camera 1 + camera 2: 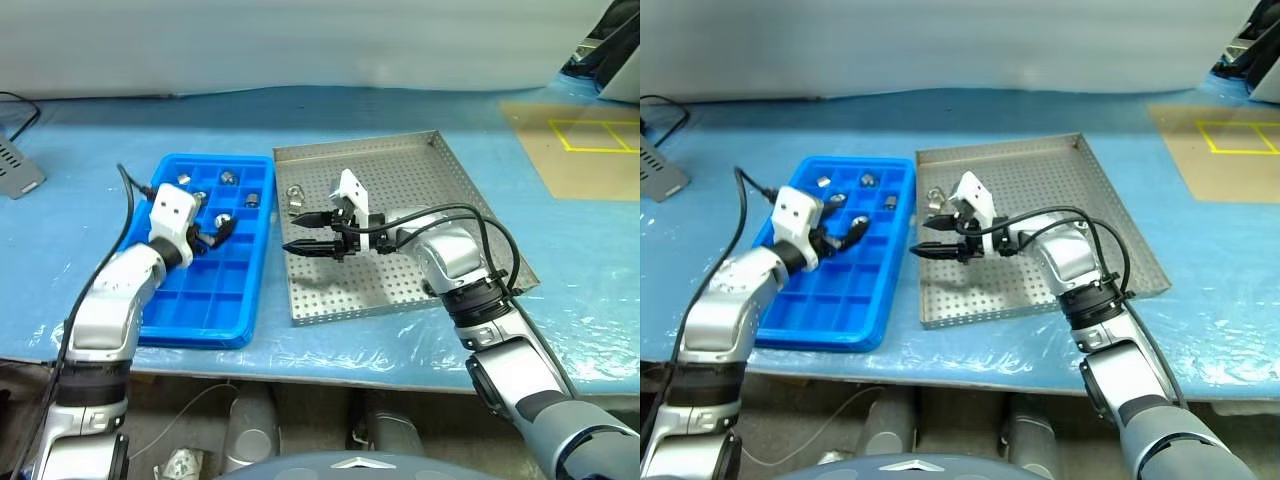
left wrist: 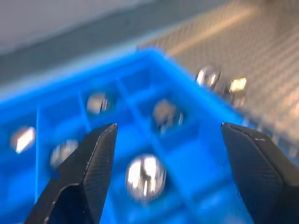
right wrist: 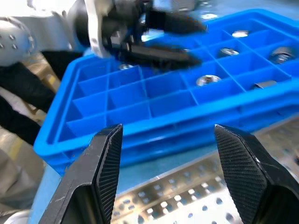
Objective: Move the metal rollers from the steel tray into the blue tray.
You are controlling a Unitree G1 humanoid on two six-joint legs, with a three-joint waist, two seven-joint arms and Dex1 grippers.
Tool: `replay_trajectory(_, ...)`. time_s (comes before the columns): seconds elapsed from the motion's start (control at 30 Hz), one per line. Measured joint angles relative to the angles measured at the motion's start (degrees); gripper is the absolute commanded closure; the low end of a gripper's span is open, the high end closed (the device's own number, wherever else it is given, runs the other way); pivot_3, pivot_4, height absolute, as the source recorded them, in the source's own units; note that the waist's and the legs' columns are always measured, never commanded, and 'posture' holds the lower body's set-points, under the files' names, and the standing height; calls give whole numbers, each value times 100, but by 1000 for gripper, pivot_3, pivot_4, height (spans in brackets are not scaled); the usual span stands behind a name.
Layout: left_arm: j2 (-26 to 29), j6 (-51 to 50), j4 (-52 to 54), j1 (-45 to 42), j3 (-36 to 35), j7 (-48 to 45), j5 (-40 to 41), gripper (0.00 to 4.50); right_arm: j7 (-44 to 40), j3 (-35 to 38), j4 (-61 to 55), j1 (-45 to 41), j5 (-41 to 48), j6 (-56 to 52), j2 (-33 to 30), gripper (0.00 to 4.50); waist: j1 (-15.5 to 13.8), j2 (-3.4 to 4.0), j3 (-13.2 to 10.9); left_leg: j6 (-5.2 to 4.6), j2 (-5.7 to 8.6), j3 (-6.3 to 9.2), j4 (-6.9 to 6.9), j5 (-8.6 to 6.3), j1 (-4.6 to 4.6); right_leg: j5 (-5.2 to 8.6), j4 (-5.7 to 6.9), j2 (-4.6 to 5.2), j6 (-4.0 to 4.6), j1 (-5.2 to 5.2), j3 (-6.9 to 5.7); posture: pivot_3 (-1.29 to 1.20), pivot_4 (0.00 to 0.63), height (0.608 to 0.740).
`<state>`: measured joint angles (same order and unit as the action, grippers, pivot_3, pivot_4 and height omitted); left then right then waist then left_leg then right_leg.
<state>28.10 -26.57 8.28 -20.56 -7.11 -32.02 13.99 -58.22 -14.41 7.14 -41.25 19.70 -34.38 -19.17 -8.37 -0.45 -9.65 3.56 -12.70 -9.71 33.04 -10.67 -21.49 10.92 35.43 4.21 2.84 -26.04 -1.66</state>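
Left hand (image 1: 222, 232) spread, empty, over blue tray (image 1: 225, 320) near worktop's front edge. Right hand (image 1: 305, 232) spread, empty, above steel tray (image 1: 460, 200). Several metal rollers (image 1: 229, 178) in blue tray's far compartments; 2 at steel tray's far-left corner.

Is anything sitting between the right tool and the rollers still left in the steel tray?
Nothing visible. The right tool hangs open over the steel tray, pointing toward the blue tray. The remaining metal rollers lie close beyond its fingertips near the tray's rim, with only bare perforated floor between them.
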Motion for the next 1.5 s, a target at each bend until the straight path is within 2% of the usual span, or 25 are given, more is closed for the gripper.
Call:
replay_trajectory(0.17,-132,82,-329,-642,606,-755,203,754,346,413,-415,206,114,-282,-176,1241,206,0,0,0,1,-4,0,1,2,0,0,-2,0,-2,5,-78,150,740)
replay_trajectory(0.33,-295,688,-1350,-1154,1427,-1461,-114,754,818,1178,-1333,682,410,-749,-642,1241,371,0,0,-3,8,-10,-1,1,6,-1,-4,-3,-3,1,16,-230,150,740)
replay_trajectory(0.6,-1342,1584,-3135,-2049,2061,-2473,-235,754,1676,2468,-3105,2204,990,-1734,-1254,1241,687,4,2,-18,18,-22,-1,-3,16,-11,-30,-4,-18,18,34,-458,150,740)
replay_trajectory(0.73,-1819,2259,-3947,-2255,2332,-3060,-344,754,2092,2824,-3771,2643,1278,-2145,-1286,1241,954,7,4,-33,17,-31,-8,-12,31,-17,-74,-5,-31,62,33,-508,150,740)
replay_trajectory(0.87,-2104,2899,-4856,-2564,2527,-3512,-612,754,2478,2971,-4210,2914,1480,-2411,-1285,1241,1076,7,4,-68,22,-32,-2,-33,36,0,-85,-2,-68,77,34,-543,150,740)
replay_trajectory(1.03,-2486,3339,-5640,-2890,2530,-3664,-791,754,2799,2991,-4377,3099,1635,-2507,-1279,1241,1096,9,5,-86,28,-31,2,-44,35,-2,-103,0,-71,83,36,-572,150,740)
replay_trajectory(1.13,-2694,3544,-6049,-3038,2498,-3572,-900,754,2935,2991,-4391,3140,1658,-2506,-1280,1241,1105,9,5,-94,29,-31,2,-48,34,-19,-113,0,-45,87,36,-586,150,740)
replay_trajectory(1.5,-3136,4129,-7119,-3265,2381,-2641,-1538,754,3191,2988,-4441,3479,1659,-2481,-1395,1241,1261,21,12,-170,58,-30,1,-72,30,-33,-202,14,-59,123,38,-618,150,740)
